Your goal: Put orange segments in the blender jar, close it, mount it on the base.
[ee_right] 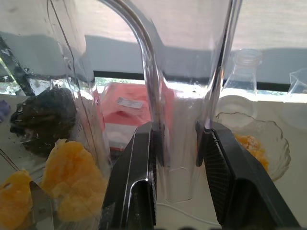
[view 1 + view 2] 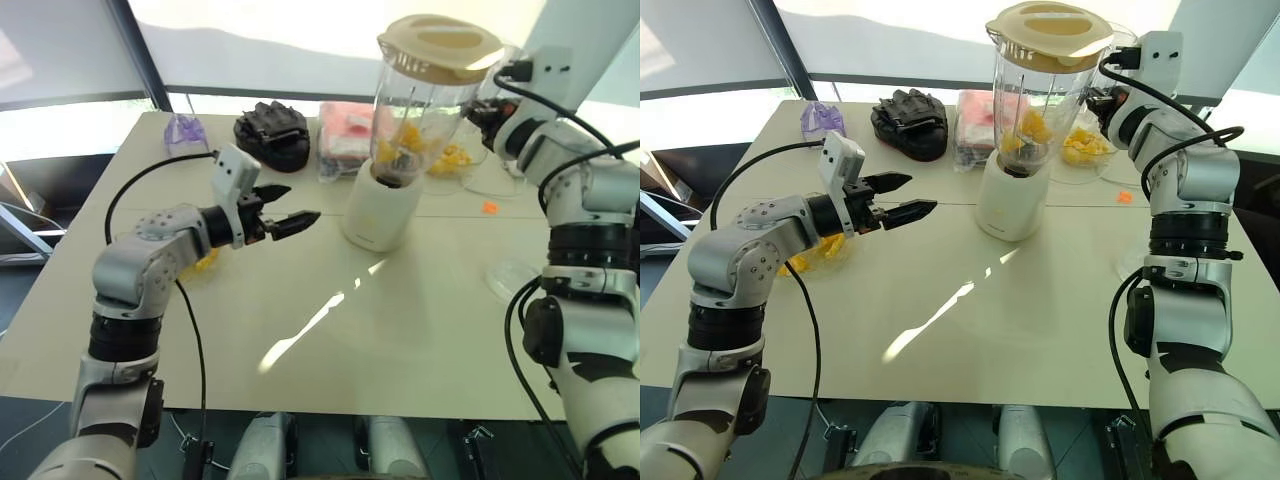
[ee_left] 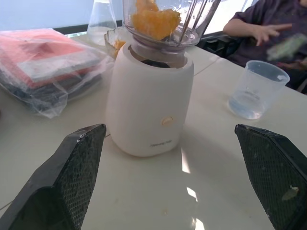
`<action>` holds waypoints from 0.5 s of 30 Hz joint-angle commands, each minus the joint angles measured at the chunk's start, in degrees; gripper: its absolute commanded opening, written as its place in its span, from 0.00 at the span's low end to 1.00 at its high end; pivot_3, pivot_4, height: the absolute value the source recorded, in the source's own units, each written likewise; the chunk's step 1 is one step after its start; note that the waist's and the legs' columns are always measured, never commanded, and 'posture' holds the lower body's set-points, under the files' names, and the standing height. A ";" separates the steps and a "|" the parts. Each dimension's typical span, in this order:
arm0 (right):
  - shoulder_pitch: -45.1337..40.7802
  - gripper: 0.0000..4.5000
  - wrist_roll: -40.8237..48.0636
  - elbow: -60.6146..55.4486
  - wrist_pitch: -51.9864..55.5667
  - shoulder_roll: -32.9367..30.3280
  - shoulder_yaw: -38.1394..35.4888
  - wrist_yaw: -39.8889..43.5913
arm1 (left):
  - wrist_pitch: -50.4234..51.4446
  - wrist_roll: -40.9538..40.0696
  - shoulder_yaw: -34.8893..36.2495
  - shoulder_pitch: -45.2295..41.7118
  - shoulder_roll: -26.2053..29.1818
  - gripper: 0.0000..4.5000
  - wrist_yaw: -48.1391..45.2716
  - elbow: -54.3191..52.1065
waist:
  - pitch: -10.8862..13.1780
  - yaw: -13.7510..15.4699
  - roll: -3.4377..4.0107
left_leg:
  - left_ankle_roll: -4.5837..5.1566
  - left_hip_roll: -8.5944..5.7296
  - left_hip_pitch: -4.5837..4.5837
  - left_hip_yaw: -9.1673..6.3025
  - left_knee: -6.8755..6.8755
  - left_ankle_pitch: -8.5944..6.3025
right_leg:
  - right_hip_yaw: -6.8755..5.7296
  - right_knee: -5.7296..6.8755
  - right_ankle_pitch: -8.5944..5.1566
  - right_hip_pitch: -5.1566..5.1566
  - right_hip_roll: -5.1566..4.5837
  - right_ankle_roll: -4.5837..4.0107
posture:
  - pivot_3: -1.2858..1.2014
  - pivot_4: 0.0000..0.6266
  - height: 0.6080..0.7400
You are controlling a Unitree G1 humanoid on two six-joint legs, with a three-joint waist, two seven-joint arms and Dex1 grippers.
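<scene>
Both jaws differ: left (image 2: 296, 205) released; right (image 1: 177, 143) clenched on blender jar (image 2: 425, 105) handle, atop base (image 2: 380, 212).

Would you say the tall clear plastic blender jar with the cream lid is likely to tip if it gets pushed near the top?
Probably yes: the clear plastic blender jar is tall, widest at the rim, and narrows onto the squat cream-white base, so it looks top-heavy. Its glossy wall may be slippery. The right pincer, clamped on the jar's handle, likely steadies it.

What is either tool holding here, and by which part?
The right tool is shut on the blender jar, clamped on its side handle. The left tool is open, holding nothing.
</scene>
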 commanded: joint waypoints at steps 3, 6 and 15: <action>2.14 0.20 1.25 -9.20 3.30 1.75 -0.92 -0.48 | -0.06 -1.05 0.51 0.54 0.69 1.00 1.03 -2.56 | 0.00 0.07 0.00 | -0.01 0.00 0.00 -0.02 0.00 0.00 | -0.01 0.01 0.00 0.00 0.00 0.00 | 0.52 0.24 1.00; 3.10 0.20 0.83 -10.26 3.71 2.73 -0.75 -0.68 | -0.23 -1.13 0.30 0.51 0.64 1.00 1.31 -2.36 | 0.00 0.04 0.01 | -0.02 0.00 0.00 -0.01 0.01 0.01 | -0.01 0.02 0.00 0.00 0.00 0.00 | 0.52 0.24 1.00; 2.76 0.20 -3.86 -3.74 0.32 3.39 1.60 -1.15 | -0.51 -1.43 0.27 0.49 0.49 1.00 1.84 -2.26 | 0.00 -0.14 0.01 | -0.04 0.02 0.06 0.00 0.01 0.02 | 0.00 0.06 0.00 0.01 0.05 0.00 | 0.52 0.24 1.00</action>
